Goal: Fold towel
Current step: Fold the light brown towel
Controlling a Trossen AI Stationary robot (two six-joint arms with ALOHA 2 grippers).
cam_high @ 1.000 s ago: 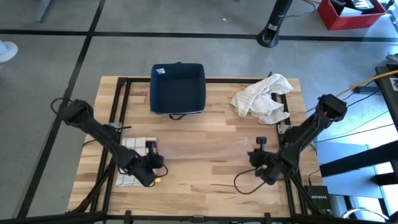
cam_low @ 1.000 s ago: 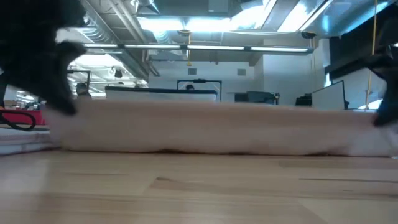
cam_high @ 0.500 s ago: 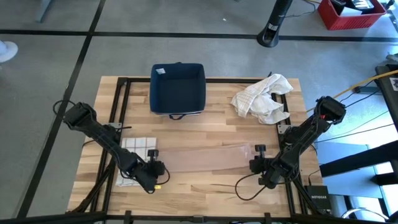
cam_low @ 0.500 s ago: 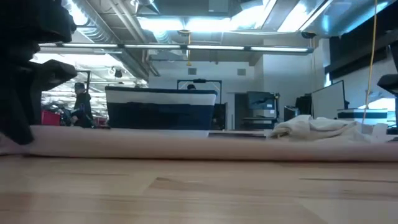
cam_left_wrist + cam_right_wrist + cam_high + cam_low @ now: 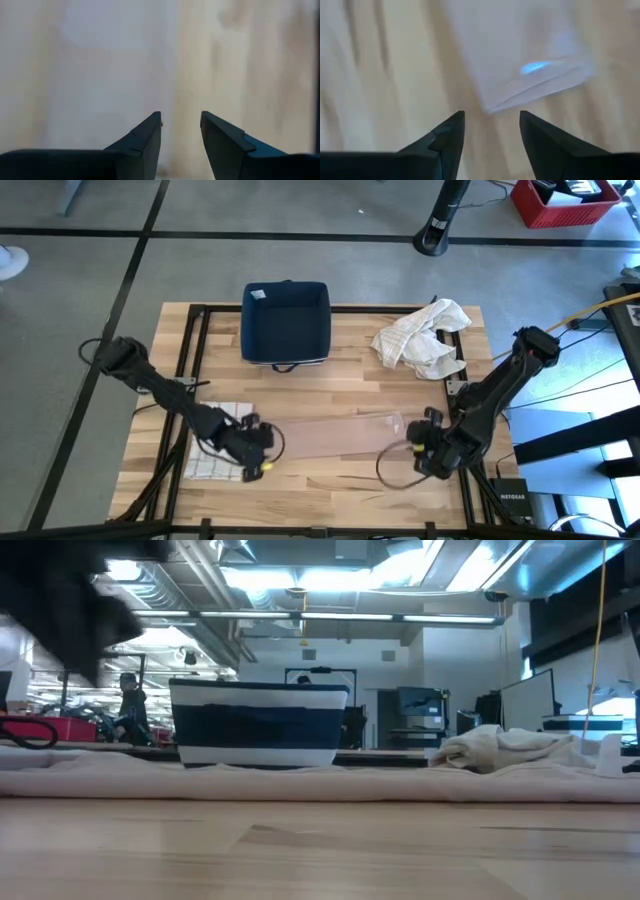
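1. The towel (image 5: 335, 435) lies flat on the counter (image 5: 330, 385) as a long pale strip between the two arms, toward the front edge. A second ago the low view showed it lifted and stretched as a raised band; now it rests low on the wood, so a fold has just been laid down.
2. The left gripper (image 5: 258, 442) sits at the strip's left end with its fingers (image 5: 145, 135) parted and nothing between them. Its wrist view shows only pale cloth and wood beyond the tips.
3. The right gripper (image 5: 425, 445) is at the strip's right end, fingers (image 5: 447, 135) likewise spread and empty; the towel's corner (image 5: 520, 75) lies just ahead of them, released.
4. Both arms sit slightly differently than half a second ago, which suggests they are letting go and backing off rather than gripping.
5. My judgement: one fold is finished; the narrow strip likely needs a further fold end to end.
6. Also on the counter: a folded checked cloth (image 5: 215, 440) beside the left gripper, a dark blue bin (image 5: 286, 323) at the back, and a crumpled pile of cloths (image 5: 420, 340) at the back right.
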